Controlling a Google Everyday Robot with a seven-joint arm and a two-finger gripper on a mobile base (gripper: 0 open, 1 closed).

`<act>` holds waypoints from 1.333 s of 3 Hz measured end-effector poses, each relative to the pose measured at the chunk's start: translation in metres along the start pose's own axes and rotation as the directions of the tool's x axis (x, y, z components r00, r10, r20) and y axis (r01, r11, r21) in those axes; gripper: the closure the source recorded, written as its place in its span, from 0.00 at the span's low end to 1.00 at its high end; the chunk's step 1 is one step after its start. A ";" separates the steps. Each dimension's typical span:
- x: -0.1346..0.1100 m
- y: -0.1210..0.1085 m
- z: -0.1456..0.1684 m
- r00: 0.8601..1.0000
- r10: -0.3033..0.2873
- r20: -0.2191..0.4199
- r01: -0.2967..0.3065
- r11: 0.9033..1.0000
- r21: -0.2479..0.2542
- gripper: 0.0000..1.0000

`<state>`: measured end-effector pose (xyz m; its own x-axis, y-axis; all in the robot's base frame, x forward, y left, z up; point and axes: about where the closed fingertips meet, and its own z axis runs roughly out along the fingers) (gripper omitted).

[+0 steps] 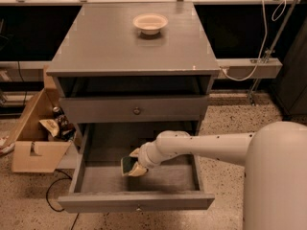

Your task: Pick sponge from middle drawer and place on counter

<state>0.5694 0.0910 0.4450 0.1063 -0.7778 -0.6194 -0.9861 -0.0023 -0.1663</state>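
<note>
The middle drawer (165, 180) is pulled fully out, so that its grey floor can be reached from above. The drawer front above it (136, 110) is shut. The arm (206, 145) is stretched in from the right, low over the drawer's floor, and the gripper (135, 163) is placed at the drawer's left-centre.

The sponge (127, 166) is seen between the gripper's pale fingers (139, 171), which are closed down to its width. It is turned on edge, with the yellow foam towards the left and the dark green face towards the gripper. Nothing else is touched by the gripper. The sponge is clear of the floor.

The grasp is judged to be made, with lifting begun and carrying not yet done. The tabletop (105, 47) lies well above the sponge; only a cream bowl (150, 23) is set on it, near the back, so much bare surface is left in front for the sponge.
</note>
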 end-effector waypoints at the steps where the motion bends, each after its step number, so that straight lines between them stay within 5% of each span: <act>1: 0.000 0.000 0.000 1.000 0.000 0.000 0.000 1.000 0.000 1.00; 2: -0.018 -0.003 -0.039 0.999 -0.050 0.018 0.049 0.998 0.032 1.00; 4: -0.096 -0.024 -0.201 0.969 -0.224 0.107 0.207 0.967 0.148 1.00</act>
<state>0.5568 0.0398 0.6628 0.3374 -0.6860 -0.6447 -0.9127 -0.0707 -0.4024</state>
